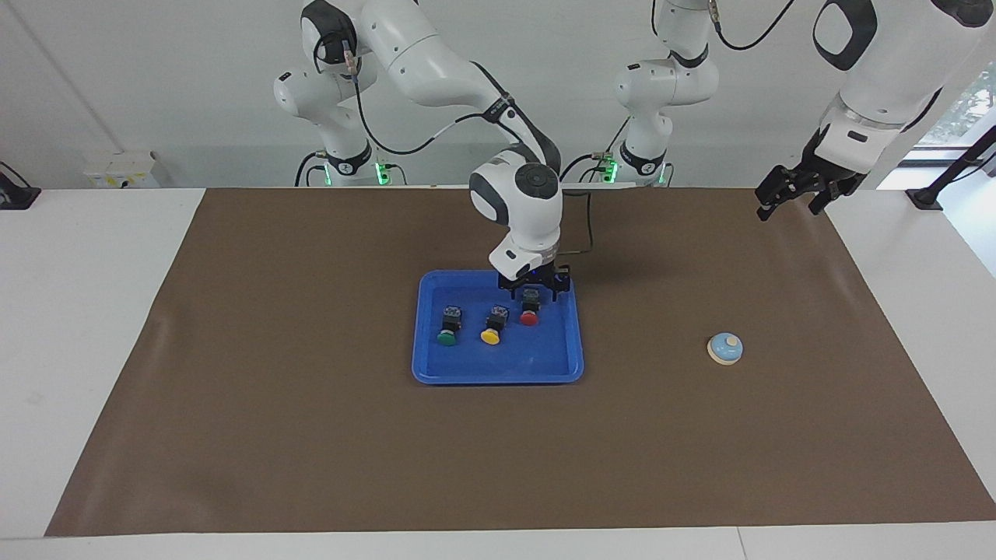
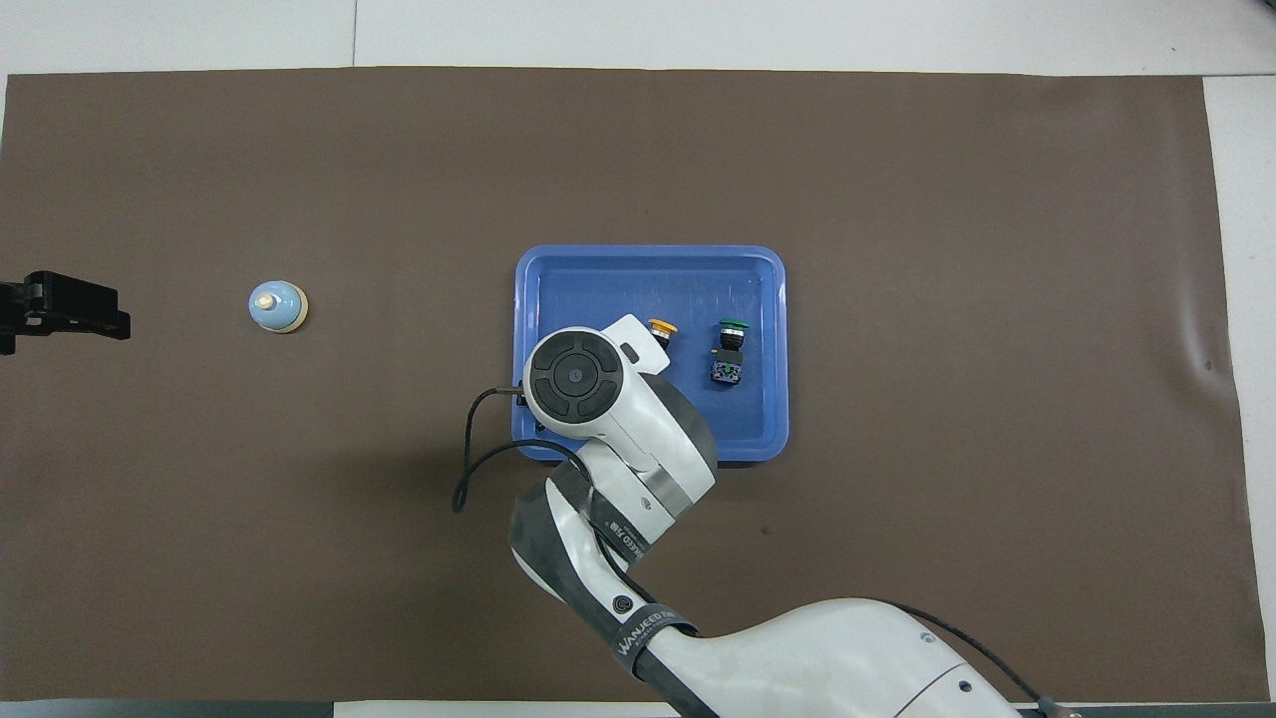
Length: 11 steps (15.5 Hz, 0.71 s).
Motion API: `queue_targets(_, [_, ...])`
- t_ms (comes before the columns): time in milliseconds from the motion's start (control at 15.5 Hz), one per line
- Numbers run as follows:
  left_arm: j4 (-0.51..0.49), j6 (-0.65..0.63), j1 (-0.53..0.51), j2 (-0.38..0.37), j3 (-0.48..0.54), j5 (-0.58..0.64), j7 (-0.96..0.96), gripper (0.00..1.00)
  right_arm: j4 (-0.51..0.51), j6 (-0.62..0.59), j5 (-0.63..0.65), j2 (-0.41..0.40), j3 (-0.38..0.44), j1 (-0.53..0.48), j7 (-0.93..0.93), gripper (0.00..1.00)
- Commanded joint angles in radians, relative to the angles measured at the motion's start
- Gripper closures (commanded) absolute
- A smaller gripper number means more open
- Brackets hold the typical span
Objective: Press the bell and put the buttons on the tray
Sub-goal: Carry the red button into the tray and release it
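Right gripper (image 1: 531,294) sits over the red button (image 1: 530,316), jaws spread, nothing pinched. All three buttons lie in the blue tray (image 1: 498,375), red beside yellow (image 1: 491,335), then green (image 1: 447,337). Lift straight up so you don't nudge the red one. Left gripper (image 1: 794,194) waits, jaws spread, over the brown mat (image 1: 311,435) covering the white tabletop; bell (image 1: 725,348) stands well apart from it, toward the left arm's end.

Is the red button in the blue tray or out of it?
In. The red button lies inside the blue tray, within its raised rim, beside the yellow button.
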<state>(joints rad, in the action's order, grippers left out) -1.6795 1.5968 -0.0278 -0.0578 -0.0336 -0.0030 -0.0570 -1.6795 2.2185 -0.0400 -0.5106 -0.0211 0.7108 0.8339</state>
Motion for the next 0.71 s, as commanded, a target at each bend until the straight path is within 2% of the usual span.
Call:
queue_targets(0, [-0.014,-0.003,0.005,-0.014,0.006,0.001,0.006,0.00,0.075,-0.117,0.000,0.018,0.010,-0.014,0.010,0.00])
queue_targets(193, [-0.012,-0.003,0.005,-0.014,0.006,0.001,0.006,0.00,0.116,-0.200,0.000,0.052,0.015,-0.057,0.007,0.00])
queue_targets(387, [-0.012,-0.003,0.005,-0.014,0.006,0.001,0.006,0.00,0.113,-0.276,0.002,0.136,0.013,-0.166,-0.018,0.00])
queue_targets(644, [-0.012,-0.003,0.005,-0.014,0.006,0.001,0.006,0.00,0.112,-0.413,0.000,0.233,0.013,-0.338,-0.238,0.00])
